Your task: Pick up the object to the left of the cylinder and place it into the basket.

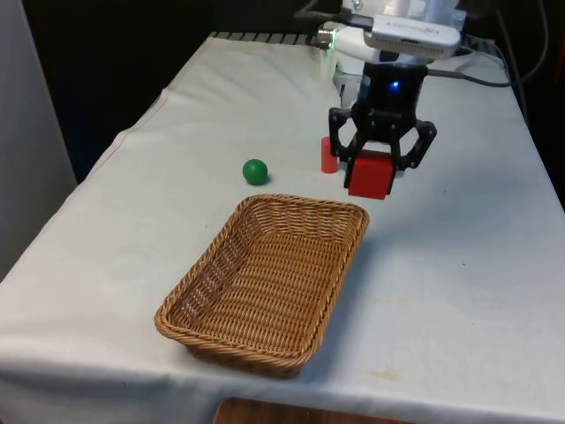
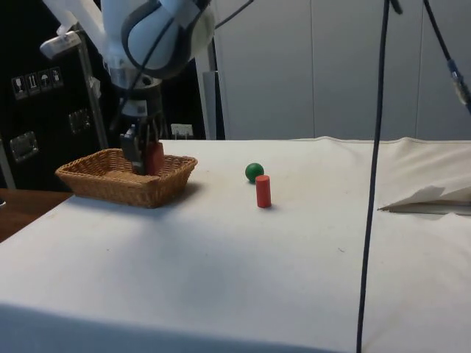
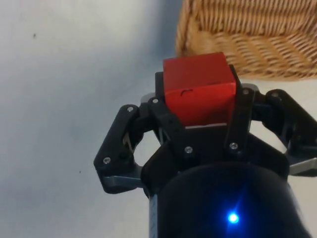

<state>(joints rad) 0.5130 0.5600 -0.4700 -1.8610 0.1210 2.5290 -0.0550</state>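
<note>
1. Red cube (image 1: 370, 174) is held above the cloth, just beyond the wicker basket's (image 1: 265, 284) far right corner
2. Gripper (image 1: 380, 159) is clamped on it
3. Red cylinder (image 1: 328, 155) and green ball (image 1: 255, 171) stand behind, further left

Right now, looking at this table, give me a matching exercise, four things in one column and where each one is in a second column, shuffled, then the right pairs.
Column one:
1. red cube
2. green ball
3. red cylinder
4. wicker basket

Column two:
A. upright on the cloth, beside the ball
B. held off the cloth in the end effector
C. empty, nearest the front camera
D. loose on the cloth, towards the front view's left of the cylinder

Pairs: 1-B, 2-D, 3-A, 4-C
</note>
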